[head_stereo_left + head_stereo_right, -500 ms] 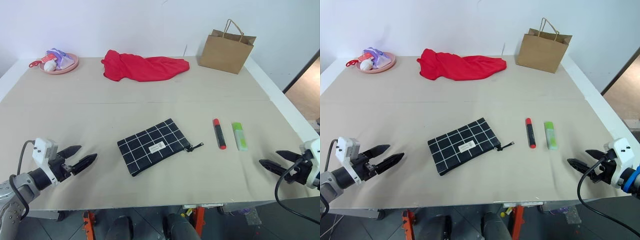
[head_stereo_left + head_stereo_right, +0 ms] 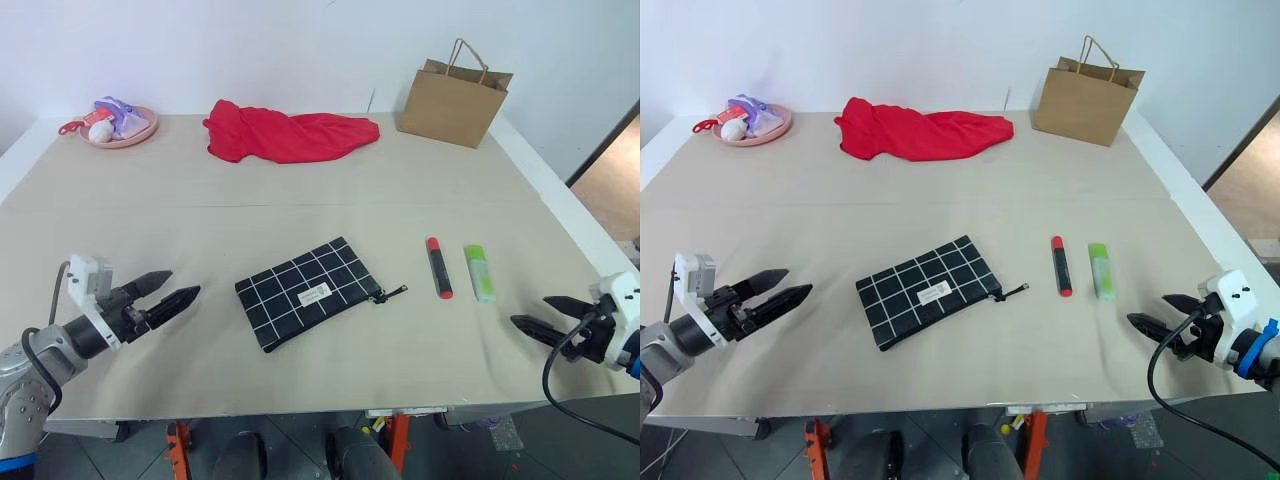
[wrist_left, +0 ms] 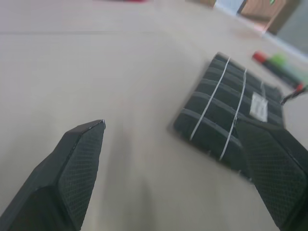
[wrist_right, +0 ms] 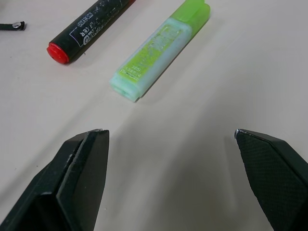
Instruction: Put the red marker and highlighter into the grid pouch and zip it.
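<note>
The grid pouch [image 2: 305,293] lies flat at the table's near middle, its zipper pull [image 2: 394,293] pointing right. Right of it the red marker [image 2: 438,267] and the light green highlighter [image 2: 479,272] lie side by side, apart from each other. My left gripper [image 2: 182,284] is open, low over the table to the left of the pouch, pointing at it. My right gripper [image 2: 530,310] is open near the front right edge, aimed at the highlighter [image 4: 159,48] and marker [image 4: 89,31], a short way from both. Neither holds anything.
A brown paper bag [image 2: 455,92] stands at the back right. A red cloth [image 2: 290,133] lies at the back middle, and a pink plate [image 2: 142,135] with small toys sits at the back left. The table's front edge [image 2: 300,410] runs just below the grippers.
My left gripper has moved a little farther over the table, toward the pouch. The right gripper has barely shifted. Pouch, marker and highlighter lie as before.
</note>
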Controlling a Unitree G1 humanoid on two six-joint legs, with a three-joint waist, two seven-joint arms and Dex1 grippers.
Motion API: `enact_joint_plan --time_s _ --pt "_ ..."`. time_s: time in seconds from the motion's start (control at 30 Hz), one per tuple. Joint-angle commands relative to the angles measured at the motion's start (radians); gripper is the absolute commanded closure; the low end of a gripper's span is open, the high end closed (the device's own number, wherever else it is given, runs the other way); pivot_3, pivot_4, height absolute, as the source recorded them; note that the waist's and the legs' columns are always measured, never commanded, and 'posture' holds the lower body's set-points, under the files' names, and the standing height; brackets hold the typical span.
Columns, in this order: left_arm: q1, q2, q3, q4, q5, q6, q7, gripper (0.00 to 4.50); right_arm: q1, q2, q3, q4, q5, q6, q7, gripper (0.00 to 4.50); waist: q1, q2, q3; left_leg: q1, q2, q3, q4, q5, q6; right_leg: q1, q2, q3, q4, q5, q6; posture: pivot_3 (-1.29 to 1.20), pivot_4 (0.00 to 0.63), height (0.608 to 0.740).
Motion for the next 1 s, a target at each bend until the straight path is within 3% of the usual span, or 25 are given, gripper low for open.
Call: enact_joint_plan --time_s 0.03,0.13,0.2,0.23,0.3,0.37,0.43,0.5,0.7,1.0 --pt "0.035 0.041 -0.013 -0.016 0.082 -0.13 -0.115 0.07 -0.028 -0.031 0.0 -0.029 0.012 0.004 0.016 0.0 -0.002 0.0 0.0 0.0 0.0 0.0 0.0 0.0 0.0 0.0 0.0 0.001 0.0 0.0 0.0 0.0 0.15 0.74" --pt "0.053 0.076 -0.049 0.026 0.211 -0.277 -0.176 0.0 -0.041 -0.033 0.006 -0.042 0.021 0.016 0.024 0.57 -0.001 0.0 0.0 0.0 0.0 0.0 0.0 0.0 0.0 0.0 0.0 0.0 0.0 0.0 0.0 0.0 0.15 0.74" --pt "0.062 0.099 -0.072 0.067 0.288 -0.375 -0.215 0.0 -0.051 -0.033 0.008 -0.055 0.032 0.027 0.035 1.41 0.0 0.0 0.0 0.0 0.0 0.0 0.0 0.0 0.0 0.0 0.0 0.0 0.0 0.0 -0.001 0.0 0.15 0.74" --pt "0.06 0.106 -0.081 0.087 0.323 -0.428 -0.231 0.0 -0.063 -0.03 0.01 -0.067 0.042 0.043 0.037 1.62 0.0 0.001 0.0 0.0 0.0 0.0 0.0 0.0 0.0 0.0 0.0 0.0 0.0 0.0 -0.001 0.0 0.15 0.74" --pt "0.051 0.106 -0.092 0.114 0.36 -0.502 -0.251 0.0 -0.09 -0.024 0.021 -0.102 0.064 0.07 0.04 2.63 0.0 0.001 0.0 0.001 0.0 0.001 0.0 0.0 0.0 0.0 0.0 0.001 0.0 0.001 -0.001 0.0 0.15 0.74" --pt "0.042 0.108 -0.116 0.114 0.395 -0.554 -0.265 0.0 -0.144 -0.012 0.052 -0.168 0.107 0.114 0.041 3.07 -0.002 0.001 0.0 0.001 0.0 0.001 0.0 0.0 0.0 0.0 0.0 0.001 0.0 0.001 -0.001 0.0 0.15 0.74" --pt "0.029 0.105 -0.146 0.101 0.416 -0.583 -0.275 0.0 -0.197 0.005 0.095 -0.227 0.145 0.15 0.05 3.9 -0.003 0.002 0.0 0.001 0.001 0.002 0.0 0.0 0.0 -0.001 0.0 0.002 0.0 0.001 0.0 0.0 0.15 0.74" --pt "0.008 0.103 -0.178 0.084 0.426 -0.596 -0.284 0.0 -0.255 0.03 0.16 -0.282 0.164 0.181 0.049 4.43 -0.001 0.001 0.0 0.001 0.001 0.002 0.0 0.0 0.0 -0.001 0.001 0.002 0.0 0.002 0.0 0.0 0.15 0.74" --pt "-0.034 0.164 -0.314 0.103 0.579 -0.742 -0.344 0.0 -0.497 0.181 0.433 -0.332 0.075 0.209 -0.047 4.43 -0.003 0.001 0.0 -0.001 0.002 0.001 0.0 0.0 0.0 -0.002 0.002 0.001 0.0 0.001 -0.002 0.0 0.15 0.74" --pt "-0.108 0.145 -0.435 0.099 0.664 -0.844 -0.329 0.0 -0.569 0.269 0.659 -0.261 -0.11 0.08 -0.049 4.43 0.004 0.001 0.0 -0.004 -0.001 0.0 0.0 -0.001 0.001 -0.002 -0.003 -0.002 0.0 0.001 -0.005 0.0 0.15 0.74"
